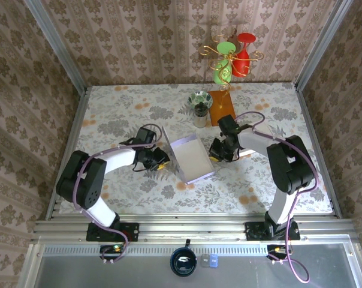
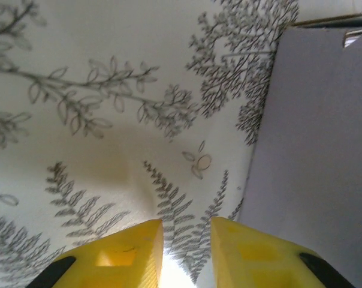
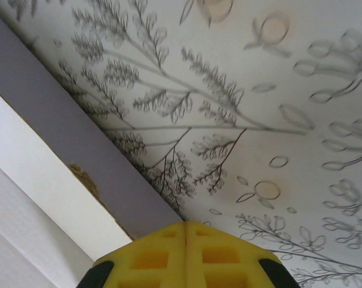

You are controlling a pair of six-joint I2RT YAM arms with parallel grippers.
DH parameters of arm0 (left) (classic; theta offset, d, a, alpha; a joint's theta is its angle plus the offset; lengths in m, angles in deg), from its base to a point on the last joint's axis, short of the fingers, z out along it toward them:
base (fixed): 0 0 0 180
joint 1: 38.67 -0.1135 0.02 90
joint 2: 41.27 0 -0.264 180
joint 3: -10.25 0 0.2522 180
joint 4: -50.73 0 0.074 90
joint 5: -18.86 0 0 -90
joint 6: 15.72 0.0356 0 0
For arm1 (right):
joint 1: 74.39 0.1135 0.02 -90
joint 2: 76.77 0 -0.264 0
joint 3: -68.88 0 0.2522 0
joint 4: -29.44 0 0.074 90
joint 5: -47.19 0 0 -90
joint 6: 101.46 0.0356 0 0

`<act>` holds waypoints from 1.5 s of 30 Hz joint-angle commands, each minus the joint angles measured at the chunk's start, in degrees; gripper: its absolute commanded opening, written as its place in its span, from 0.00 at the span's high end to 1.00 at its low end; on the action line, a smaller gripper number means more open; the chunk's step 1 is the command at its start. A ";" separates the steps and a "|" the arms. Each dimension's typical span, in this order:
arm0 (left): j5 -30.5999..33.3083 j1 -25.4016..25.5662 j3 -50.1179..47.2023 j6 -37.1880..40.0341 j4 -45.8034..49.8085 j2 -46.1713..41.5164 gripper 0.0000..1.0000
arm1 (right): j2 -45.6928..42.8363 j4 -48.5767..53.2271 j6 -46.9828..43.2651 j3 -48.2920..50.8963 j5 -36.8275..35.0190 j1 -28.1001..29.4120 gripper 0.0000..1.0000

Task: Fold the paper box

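Left gripper first: it sits low over the floral table, just left of the paper box, with its nose turned toward the box's left wall. On my left wrist feed the two yellow fingers stand a narrow gap apart. I see only patterned tablecloth in the gap, so the pincer is released and grasps nothing. The lavender wall of the box rises just right of the right-hand finger. I cannot tell whether they touch.

The box lies mid-table between the two grippers, skewed so its long side runs from far-left to near-right. It is lavender outside, and the right wrist feed shows a white surface above the lavender wall. A raised pale flap stands along its left edge.

Past the box's far end is a small potted plant, with an orange panel lying flat just right of it. Further back from the box, against the wallpaper, hangs a red and green ornament on gold wire. Well to the near side of the box, off the table, is a dark cup.

Right gripper is just right of the box, level with its far half and aimed at its right wall. On the right wrist feed its yellow fingers are clenched flat together with only a seam line between them and nothing pinched. The tips sit right at the foot of the lavender wall. I cannot tell whether they touch it.
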 commanded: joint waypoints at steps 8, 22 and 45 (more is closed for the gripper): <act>-3.11 -3.66 4.90 0.80 -1.87 3.84 0.73 | -1.55 -7.57 8.48 4.86 4.20 5.67 0.96; -10.55 -7.51 12.82 6.01 -0.96 12.53 0.76 | 0.21 -18.99 25.27 4.46 2.68 15.72 0.95; -6.37 -9.32 37.22 20.15 18.28 19.50 0.66 | 1.66 -22.62 33.26 2.16 1.66 20.77 0.74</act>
